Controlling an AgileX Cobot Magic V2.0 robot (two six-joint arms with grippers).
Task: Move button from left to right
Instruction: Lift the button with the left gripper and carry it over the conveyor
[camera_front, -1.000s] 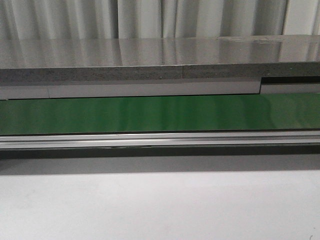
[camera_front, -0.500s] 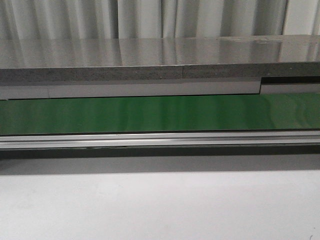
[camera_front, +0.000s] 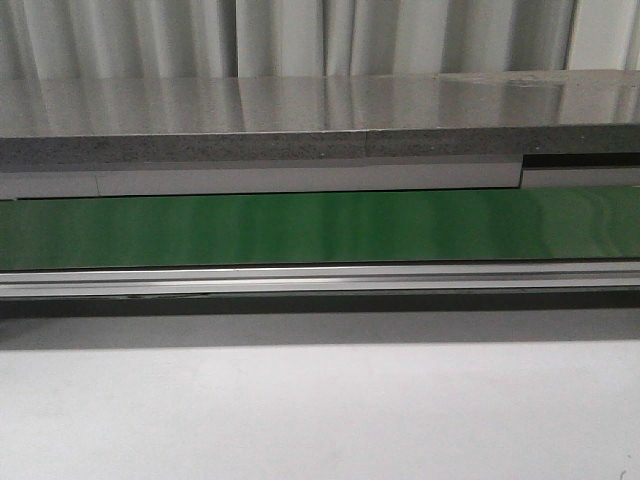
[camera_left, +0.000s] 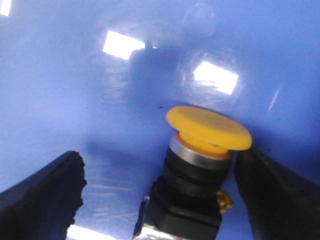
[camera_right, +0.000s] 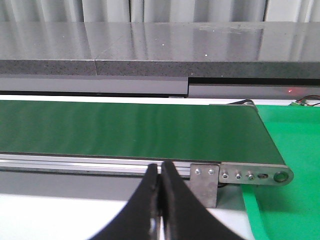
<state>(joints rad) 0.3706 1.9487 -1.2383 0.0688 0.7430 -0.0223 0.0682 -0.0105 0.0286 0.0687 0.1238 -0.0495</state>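
Starting on the left side, your left tool (camera_left: 160, 190) is standing open, its two dark, rough-edged fingers (camera_left: 42, 197) spread apart with the button (camera_left: 200, 170) between them. The button is resting on a glossy blue surface (camera_left: 100, 100) that is throwing back bright rectangular light patches. Its cap is a round, matte yellow-orange disc over a silver collar, seated on a black blocky body with a small yellow detail at one side. One finger is lying just beside the cap's rim; whether it is touching cannot be told. The other finger is standing well apart, leaving open blue surface between it and the button.

In the front view, you are seeing a smooth white tabletop (camera_front: 320, 410), an aluminium rail (camera_front: 320, 280), a flat green conveyor belt (camera_front: 320, 225) and a speckled grey slab (camera_front: 200, 150) running the full width. No button or tool is showing there.

On the right side, your right tool (camera_right: 159, 200) is closed on nothing, its black fingers pressed together above the tabletop's edge, near the belt's metal end bracket (camera_right: 255, 176). A green mat (camera_right: 295, 150) is lying beside that end.
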